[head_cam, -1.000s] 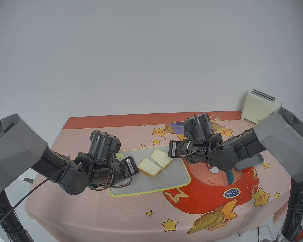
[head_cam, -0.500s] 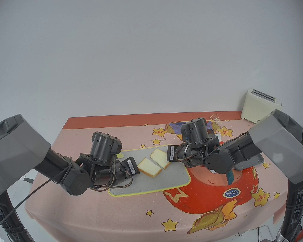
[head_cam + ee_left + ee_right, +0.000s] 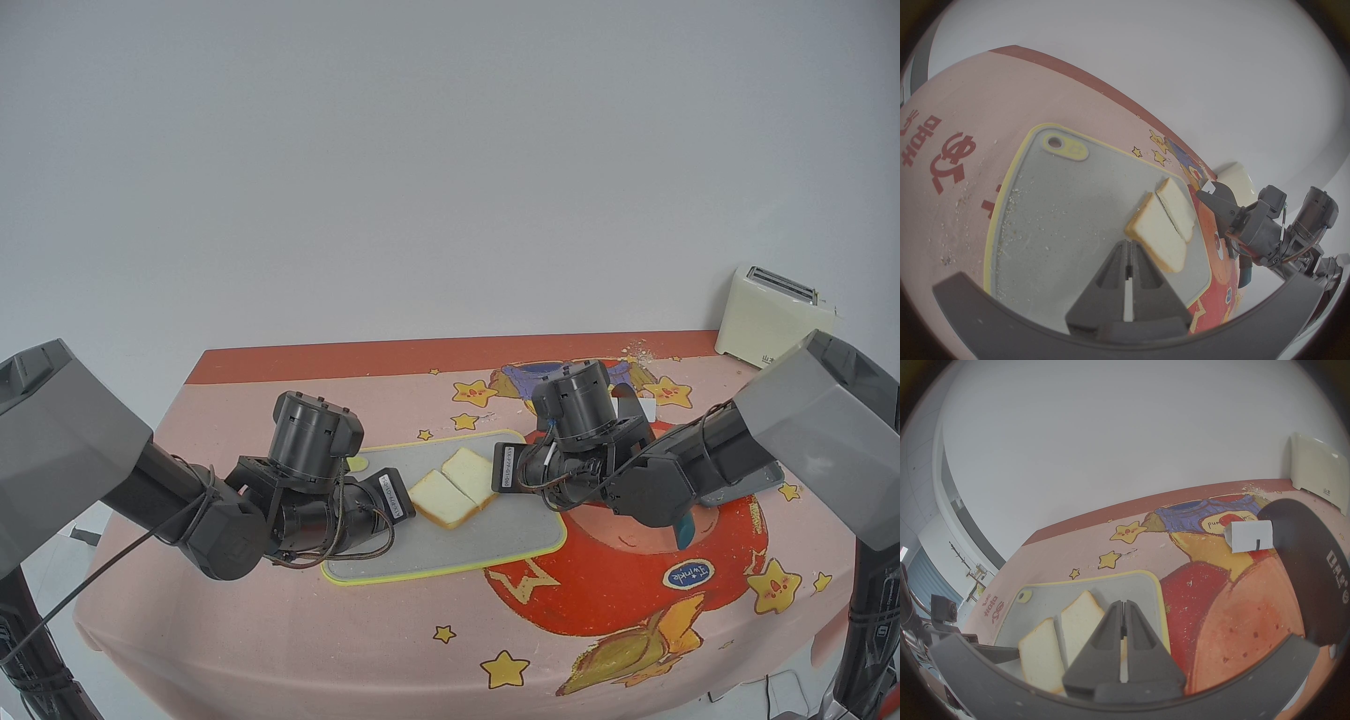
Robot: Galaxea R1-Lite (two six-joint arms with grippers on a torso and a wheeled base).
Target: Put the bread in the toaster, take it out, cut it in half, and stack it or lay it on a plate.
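Two bread halves lie side by side on the grey cutting board [image 3: 469,548]: the left half [image 3: 441,498] [image 3: 1157,233] [image 3: 1039,656] and the right half [image 3: 469,472] [image 3: 1176,209] [image 3: 1080,625]. My left gripper [image 3: 405,497] [image 3: 1128,245] is shut and low over the board, its tips at the left half's edge. From the other side, my right gripper [image 3: 501,466] [image 3: 1124,607] is shut, with its tips at the right half's edge. The cream toaster [image 3: 771,315] [image 3: 1315,468] stands at the table's far right corner.
A knife with a teal handle [image 3: 682,527] lies under my right arm, beside a grey plate [image 3: 757,479]. The knife's black blade with white lettering [image 3: 1306,561] sits near my right wrist. The cartoon tablecloth [image 3: 600,600] hangs over the front edge.
My right gripper has moved left up to the right bread half, which has slid closer to the left half. The left gripper has shifted only slightly.
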